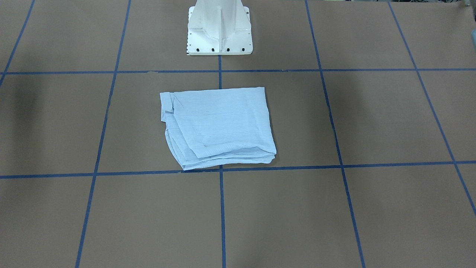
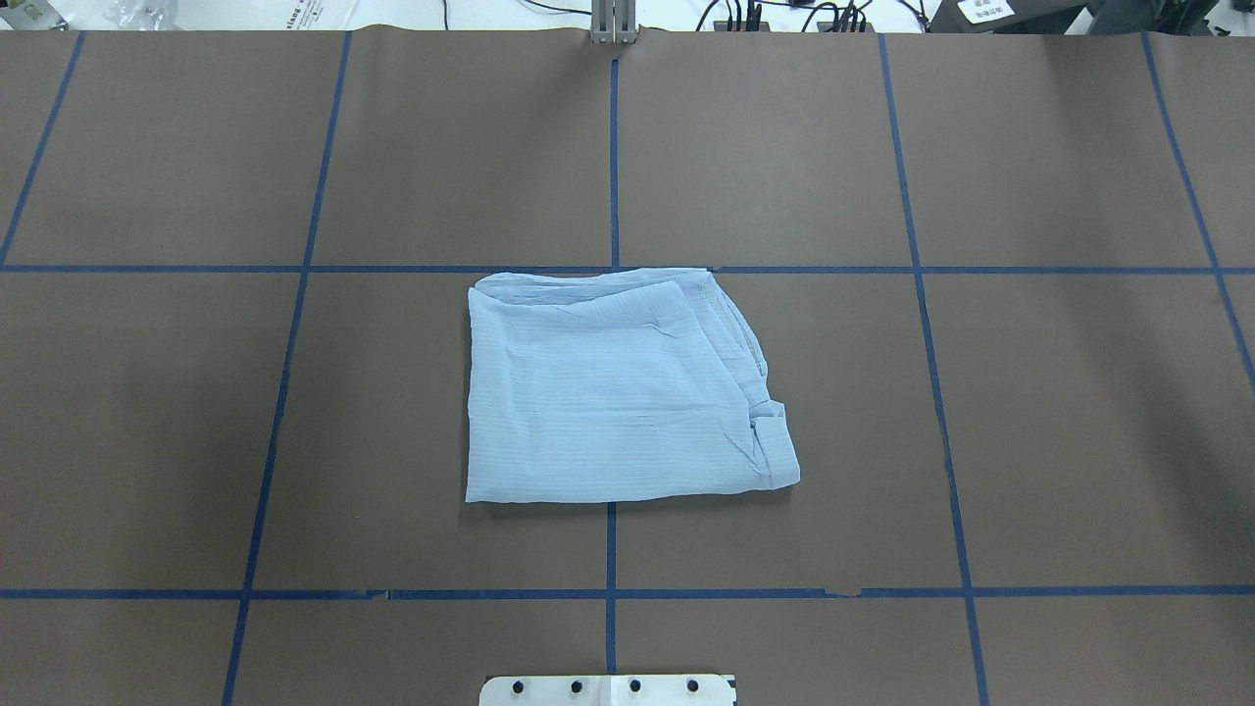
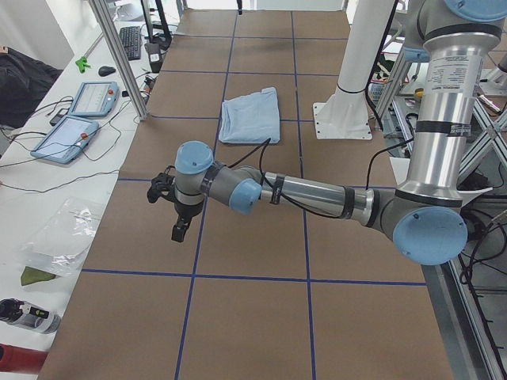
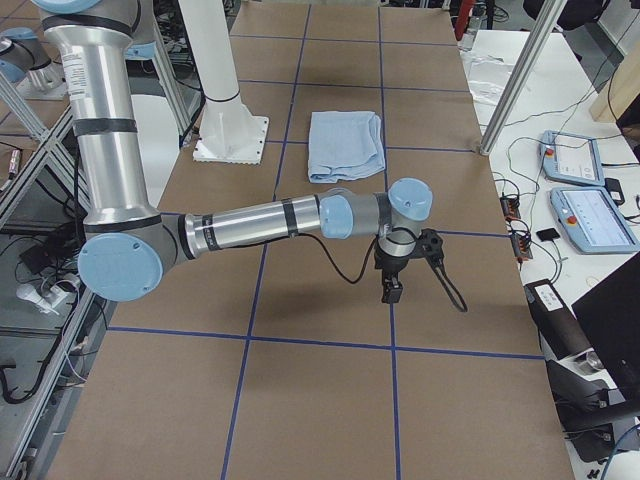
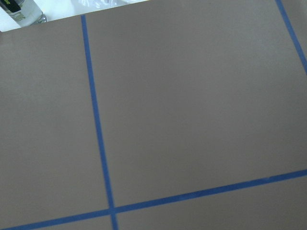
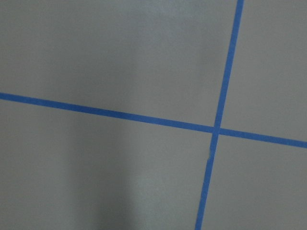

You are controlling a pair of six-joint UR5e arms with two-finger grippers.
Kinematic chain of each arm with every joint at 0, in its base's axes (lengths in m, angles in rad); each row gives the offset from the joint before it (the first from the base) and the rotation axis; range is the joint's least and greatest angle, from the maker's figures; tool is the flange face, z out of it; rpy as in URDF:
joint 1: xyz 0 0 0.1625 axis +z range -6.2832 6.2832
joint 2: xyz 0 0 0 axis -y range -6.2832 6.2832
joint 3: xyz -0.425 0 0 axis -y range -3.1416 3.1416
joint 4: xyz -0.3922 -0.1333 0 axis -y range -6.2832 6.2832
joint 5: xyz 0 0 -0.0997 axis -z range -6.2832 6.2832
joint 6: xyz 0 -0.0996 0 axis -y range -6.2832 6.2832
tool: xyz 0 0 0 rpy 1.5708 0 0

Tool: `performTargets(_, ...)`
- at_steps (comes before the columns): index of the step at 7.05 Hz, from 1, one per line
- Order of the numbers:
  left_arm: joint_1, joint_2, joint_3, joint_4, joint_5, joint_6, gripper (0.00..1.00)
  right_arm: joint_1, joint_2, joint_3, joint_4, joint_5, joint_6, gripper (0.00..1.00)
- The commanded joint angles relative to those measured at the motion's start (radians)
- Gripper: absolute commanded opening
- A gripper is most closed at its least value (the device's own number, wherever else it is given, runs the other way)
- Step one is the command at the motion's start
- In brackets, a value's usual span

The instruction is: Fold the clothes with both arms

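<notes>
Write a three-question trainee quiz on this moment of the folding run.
1. True or false: the shirt lies folded on the table.
2. The left tool and right tool are: A gripping the shirt; B apart from the shirt, over bare table; C touching each other.
3. What colour are the tape lines?
Key: 1 true; 2 B; 3 blue.

Found shirt [image 2: 618, 392] folded at middle of worktop [image 2: 1079, 441], just before pedestal base [image 1: 219, 33]. Saw left arm [image 3: 317, 194] stretched over one end, right arm [image 4: 260, 222] over the opposite end, both well apart from shirt.
</notes>
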Motion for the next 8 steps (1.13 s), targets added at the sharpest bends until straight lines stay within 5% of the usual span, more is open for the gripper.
performTargets(1, -0.030, 0.070, 0.058, -0.072, -0.051, 0.041, 1.00, 0.039, -0.028, 0.002, 0.011, 0.006, -0.026, 1.00)
performTargets(4, -0.031, 0.116, 0.109, -0.212, -0.051, 0.051, 1.00, 0.065, -0.100, 0.001, 0.036, 0.007, -0.016, 1.00)
performTargets(8, -0.033, 0.139, 0.061, -0.068, -0.054, 0.048, 1.00, 0.067, -0.105, -0.015, 0.030, 0.010, -0.011, 1.00)
